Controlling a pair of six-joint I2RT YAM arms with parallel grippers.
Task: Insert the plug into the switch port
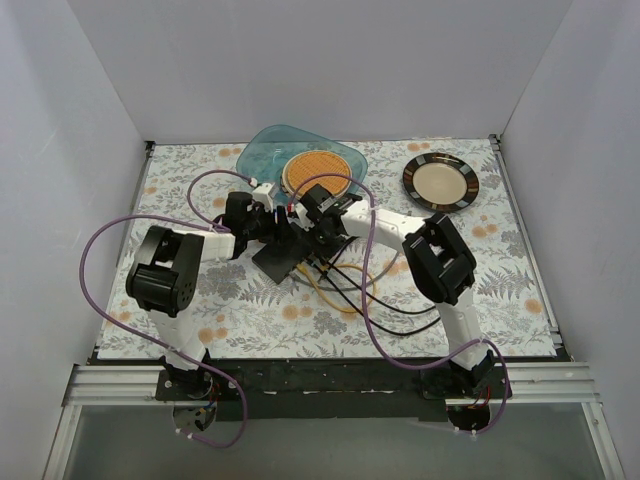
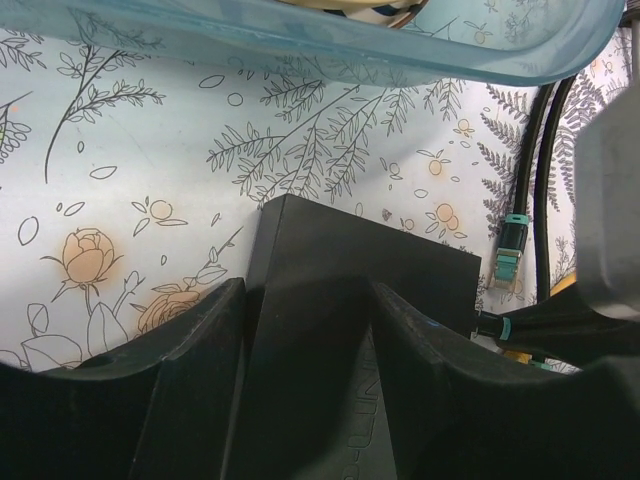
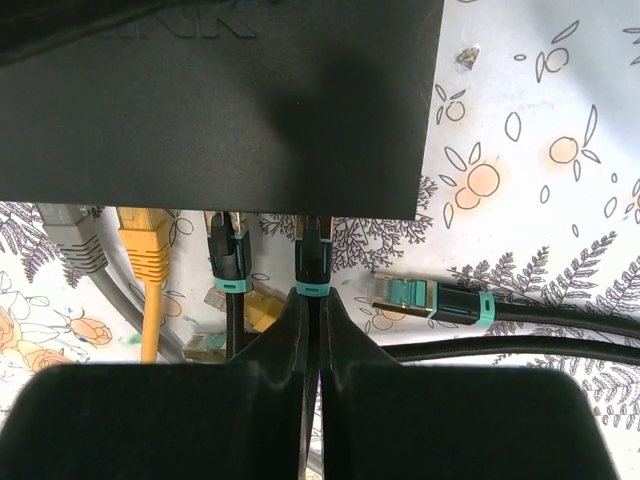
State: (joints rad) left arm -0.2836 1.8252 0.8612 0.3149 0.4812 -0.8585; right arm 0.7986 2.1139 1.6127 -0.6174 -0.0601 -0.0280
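Top view: both arms meet mid-table over the switch [image 1: 278, 260], a flat black box on the floral tablecloth [image 1: 500, 270], just in front of a teal tray [image 1: 262, 150] holding an orange round mat [image 1: 315, 172]. A dark-rimmed plate [image 1: 440, 182] sits well apart, rear right. The jaws are not readable from up here.

Left wrist view only: the left gripper [image 2: 310, 300] straddles the switch, its fingers about half apart with one on each side. I cannot tell whether they pinch it. The tray rim runs along the top. A loose plug [image 2: 508, 255] with a teal collar lies on the cloth just right of the box.

Right wrist view only, showing the port edge of the box: the right gripper [image 3: 312, 300] has its jaws pressed together, holding the plug [image 3: 313, 255], black with a teal collar. The plug's tip is at the box edge; whether it is seated is unclear. Left of it along the same edge are a black plug [image 3: 228, 260], a yellow plug [image 3: 147, 250] and a grey plug [image 3: 65, 235]. The loose plug lies to the right, and its black cable [image 3: 570, 317] trails off right.
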